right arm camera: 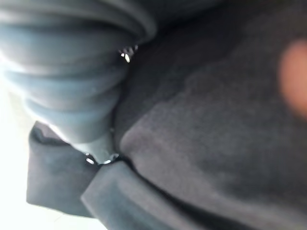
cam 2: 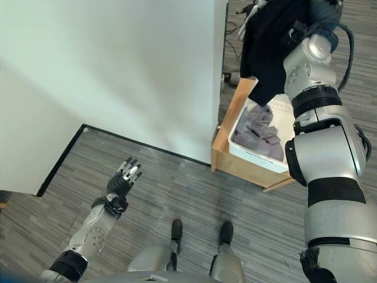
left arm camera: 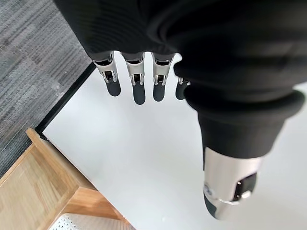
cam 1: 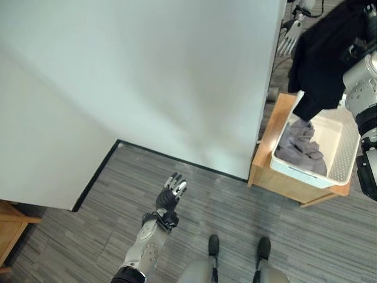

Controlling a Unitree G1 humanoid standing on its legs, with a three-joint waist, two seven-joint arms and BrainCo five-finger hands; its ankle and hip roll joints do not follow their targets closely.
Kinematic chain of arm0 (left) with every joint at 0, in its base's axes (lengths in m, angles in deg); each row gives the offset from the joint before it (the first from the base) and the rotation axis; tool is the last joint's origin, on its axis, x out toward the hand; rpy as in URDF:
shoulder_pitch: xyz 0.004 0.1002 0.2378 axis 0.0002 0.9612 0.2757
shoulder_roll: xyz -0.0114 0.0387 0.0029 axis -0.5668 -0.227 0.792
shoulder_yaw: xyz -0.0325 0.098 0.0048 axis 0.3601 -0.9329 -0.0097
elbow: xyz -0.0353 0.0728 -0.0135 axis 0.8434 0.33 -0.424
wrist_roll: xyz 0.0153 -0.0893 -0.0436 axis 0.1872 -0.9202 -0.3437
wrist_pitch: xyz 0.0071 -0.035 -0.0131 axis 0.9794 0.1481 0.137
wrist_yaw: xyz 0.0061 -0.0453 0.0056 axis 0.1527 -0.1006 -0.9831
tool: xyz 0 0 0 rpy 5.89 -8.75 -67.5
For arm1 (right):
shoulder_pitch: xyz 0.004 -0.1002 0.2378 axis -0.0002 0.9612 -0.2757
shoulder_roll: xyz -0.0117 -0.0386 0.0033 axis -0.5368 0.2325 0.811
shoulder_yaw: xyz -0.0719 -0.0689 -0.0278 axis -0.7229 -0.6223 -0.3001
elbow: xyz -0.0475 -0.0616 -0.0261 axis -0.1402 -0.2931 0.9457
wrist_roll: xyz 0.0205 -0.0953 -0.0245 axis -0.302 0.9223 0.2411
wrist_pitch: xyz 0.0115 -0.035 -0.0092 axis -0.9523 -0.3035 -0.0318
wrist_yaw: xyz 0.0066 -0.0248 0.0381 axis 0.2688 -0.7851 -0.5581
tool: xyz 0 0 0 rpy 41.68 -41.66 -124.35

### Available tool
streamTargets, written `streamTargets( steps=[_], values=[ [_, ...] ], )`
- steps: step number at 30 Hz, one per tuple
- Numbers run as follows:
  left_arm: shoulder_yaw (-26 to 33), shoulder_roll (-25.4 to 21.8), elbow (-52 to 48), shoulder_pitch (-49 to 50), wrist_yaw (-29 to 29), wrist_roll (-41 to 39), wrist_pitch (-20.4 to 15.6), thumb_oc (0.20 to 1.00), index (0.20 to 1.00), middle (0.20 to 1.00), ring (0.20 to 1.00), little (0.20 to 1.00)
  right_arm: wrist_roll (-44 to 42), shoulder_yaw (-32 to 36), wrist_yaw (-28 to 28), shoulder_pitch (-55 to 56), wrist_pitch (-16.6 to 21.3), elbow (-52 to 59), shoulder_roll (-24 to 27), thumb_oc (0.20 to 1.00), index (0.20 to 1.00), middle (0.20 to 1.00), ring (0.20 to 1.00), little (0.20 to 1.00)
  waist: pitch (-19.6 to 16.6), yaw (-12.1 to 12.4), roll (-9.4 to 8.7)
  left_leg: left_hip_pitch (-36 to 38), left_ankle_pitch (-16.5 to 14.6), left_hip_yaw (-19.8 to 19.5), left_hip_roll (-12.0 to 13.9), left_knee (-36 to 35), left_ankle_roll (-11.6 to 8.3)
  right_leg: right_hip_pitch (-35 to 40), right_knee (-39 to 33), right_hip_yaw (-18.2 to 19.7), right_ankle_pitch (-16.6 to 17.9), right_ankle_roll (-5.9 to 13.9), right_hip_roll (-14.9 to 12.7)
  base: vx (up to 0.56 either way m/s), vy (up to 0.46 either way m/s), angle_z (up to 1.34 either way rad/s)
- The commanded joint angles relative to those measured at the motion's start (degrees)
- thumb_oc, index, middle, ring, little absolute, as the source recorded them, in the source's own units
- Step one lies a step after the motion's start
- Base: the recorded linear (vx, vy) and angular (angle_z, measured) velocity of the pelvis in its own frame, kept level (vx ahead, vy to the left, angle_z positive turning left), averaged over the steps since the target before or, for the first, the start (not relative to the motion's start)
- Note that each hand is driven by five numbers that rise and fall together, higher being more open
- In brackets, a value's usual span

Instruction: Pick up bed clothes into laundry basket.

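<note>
The right hand [right arm camera: 91, 115] has its fingers closed on a black garment [cam 1: 321, 59] dangling over the laundry basket [cam 1: 344, 147], above grey clothes [cam 1: 301, 147]. Next I'd guess: lower, let go. The left hand [cam 1: 172, 191] hangs open, empty.

A laundry basket [cam 1: 340, 154] is set on a low wooden stand [cam 1: 277, 121] at the white wall's [cam 1: 147, 76] right edge. Crumpled clothes [cam 1: 301, 146] are held in the basket's left half, and a garment [cam 1: 326, 56] is hung above it.

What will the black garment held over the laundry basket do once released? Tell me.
Probably floppy: the black garment hangs in loose folds from the right hand. It should drop limply into the white laundry basket, onto the grey clothes. One edge may drape over the rim.
</note>
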Motion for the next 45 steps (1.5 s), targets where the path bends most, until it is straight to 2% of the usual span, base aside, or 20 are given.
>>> streamTargets(
  steps=[1, 12, 14, 20, 27, 30, 31, 37, 45],
  values=[
    [-1.5, -2.3, -2.5, -0.5, 0.3, -1.2, -3.2, 1.0, 1.0, 1.0, 1.0, 1.0, -2.4, -3.6, -0.8, -7.7, 7.2, 1.8, -0.3, 0.2, 0.2, 0.2, 0.2, 0.2, -3.5, 0.2, -3.92, 1.8, 1.1, 3.3, 1.6, 0.2, -3.56, 1.3, 0.8, -0.5, -3.0, 1.61, -1.5, 0.01, -0.005, -0.06],
    [-0.2, -2.5, -2.3, 1.3, -0.1, -1.6, -2.6, 1.0, 1.0, 1.0, 1.0, 1.0, 0.0, -2.4, 1.7, -6.8, 8.0, 4.4, -1.5, 0.2, 0.2, 0.2, 0.2, 0.2, -3.8, -0.3, -3.99, 2.4, 0.7, 3.8, 1.6, 0.2, -3.38, 1.6, 0.8, 0.0, -3.0, 1.39, -1.3, 0.0, -0.002, -0.02],
    [0.1, -2.5, -2.4, 1.5, -0.4, -1.2, -2.6, 1.0, 1.0, 1.0, 1.0, 1.0, 3.5, -1.7, 4.1, -6.3, 7.9, 5.8, -1.2, 0.2, 0.2, 0.2, 0.2, 0.2, -3.8, -0.6, -3.75, 2.3, 0.7, 4.0, 1.6, 0.2, -3.35, 1.5, 0.8, 0.2, -3.0, 1.31, -1.2, 0.0, 0.0, 0.0],
    [0.9, -2.2, -2.1, 2.0, -1.0, -0.7, -2.8, 1.0, 1.0, 1.0, 1.0, 1.0, 9.4, -1.2, 6.5, -3.7, 7.6, 11.9, -0.6, 0.2, 0.2, 0.2, 0.2, 0.2, -3.3, -1.3, -3.27, 2.5, 0.6, 4.4, 1.6, 0.2, -3.26, 1.3, 0.8, 0.7, -2.8, 1.25, -1.2, -0.01, 0.005, -0.04],
    [0.8, -2.2, -2.8, 2.2, -0.6, 0.1, -3.3, 1.0, 1.0, 1.0, 1.0, 1.0, 23.7, -4.5, 8.2, -2.3, 2.5, 14.3, 1.0, 0.2, 0.2, 0.2, 0.2, 0.2, -2.5, -2.1, -3.18, 2.3, 0.7, 5.1, 1.6, 0.2, -3.06, 0.7, 0.8, 1.3, -2.4, 1.13, -1.1, -0.02, 0.0, -0.07],
    [1.5, -2.0, -2.7, 2.6, -0.7, 0.9, -3.3, 1.0, 1.0, 1.0, 1.0, 1.0, 36.1, -5.3, 9.7, 0.3, -1.9, 19.2, 1.7, 0.2, 0.2, 0.2, 0.2, 0.2, -1.9, -2.6, -3.15, 2.2, 0.6, 5.3, 1.5, 0.2, -2.87, 0.4, 0.8, 1.8, -2.2, 1.04, -1.1, -0.02, -0.001, -0.09],
    [1.8, -1.8, -2.7, 2.6, -0.8, 1.1, -3.7, 1.0, 1.0, 1.0, 1.0, 1.0, 42.1, -6.4, 10.1, 0.2, -4.2, 18.8, 2.3, 0.2, 0.2, 0.2, 0.2, 0.2, -1.7, -2.7, -3.09, 2.1, 0.6, 5.6, 1.5, 0.2, -2.81, 0.1, 0.8, 2.0, -2.1, 1.03, -1.2, -0.02, 0.014, -0.14],
    [1.7, -2.1, -3.0, 2.6, -0.4, 1.3, -4.0, 1.0, 1.0, 1.0, 1.0, 1.0, 51.4, -9.8, 9.6, -2.3, -8.8, 10.3, 1.2, 0.2, 0.2, 0.2, 0.2, 0.2, -1.1, -2.5, -2.69, 1.8, 0.7, 5.6, 1.3, 0.2, -2.72, -0.3, 0.8, 2.3, -1.7, 1.04, -1.4, 0.0, 0.002, -0.03],
    [-0.4, -2.3, -2.5, 1.8, 0.5, 1.4, -3.6, 1.0, 1.0, 1.0, 1.0, 1.0, 50.3, -15.3, 3.1, -2.9, -10.7, -12.8, -4.1, 0.2, 0.2, 0.2, 0.2, 0.2, -0.4, -1.5, -1.54, 1.3, 1.3, 4.8, 1.0, 0.2, -2.87, -0.5, 0.8, 1.8, -1.5, 1.06, -1.5, 0.0, 0.0, 0.0]
  ],
)
